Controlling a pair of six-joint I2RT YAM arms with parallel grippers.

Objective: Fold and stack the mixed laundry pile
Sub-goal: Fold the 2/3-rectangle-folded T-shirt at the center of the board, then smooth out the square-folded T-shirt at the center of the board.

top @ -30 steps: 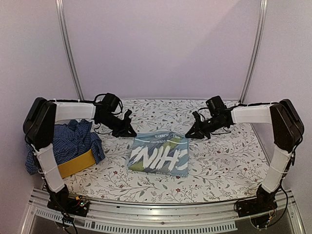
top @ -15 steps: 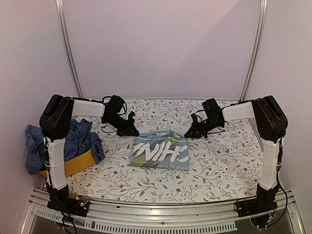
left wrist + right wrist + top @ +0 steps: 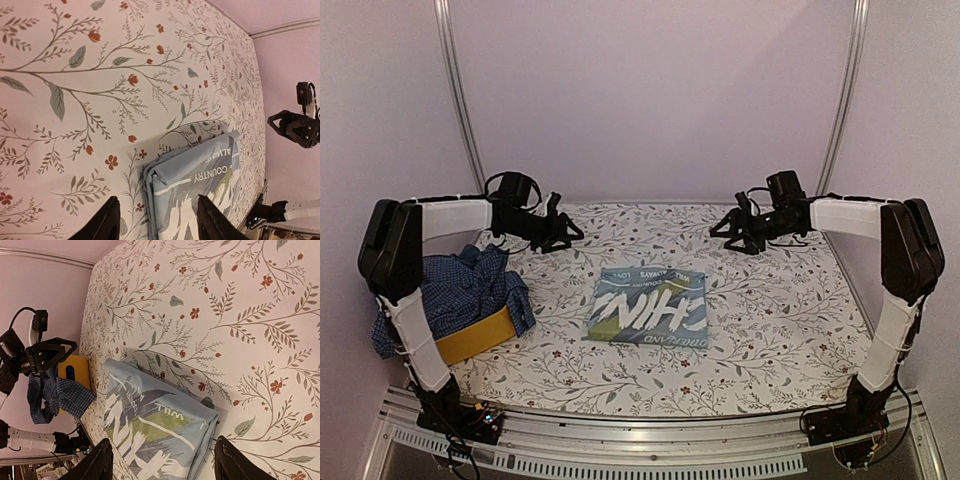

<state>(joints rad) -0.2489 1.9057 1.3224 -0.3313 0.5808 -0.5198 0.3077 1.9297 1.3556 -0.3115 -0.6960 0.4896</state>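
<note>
The light blue T-shirt (image 3: 648,308) with white print lies folded flat on the middle of the table, also seen in the left wrist view (image 3: 195,190) and the right wrist view (image 3: 150,420). A navy-and-white checked shirt (image 3: 460,288) is heaped over the yellow basket (image 3: 476,335) at the left. My left gripper (image 3: 563,233) hovers open above the cover, beyond the T-shirt's far left corner; nothing sits between its fingers (image 3: 157,200). My right gripper (image 3: 724,227) hovers open off the far right corner, also holding nothing (image 3: 162,441).
The floral table cover (image 3: 770,320) spreads under everything. The back wall and two slanted metal uprights (image 3: 460,100) close the far side. A metal rail (image 3: 650,440) runs along the near edge between the arm bases.
Both grippers were shut at the T-shirt's far corners; they have opened, let go and drawn up and outward toward the back. The T-shirt stays folded where it lay.
</note>
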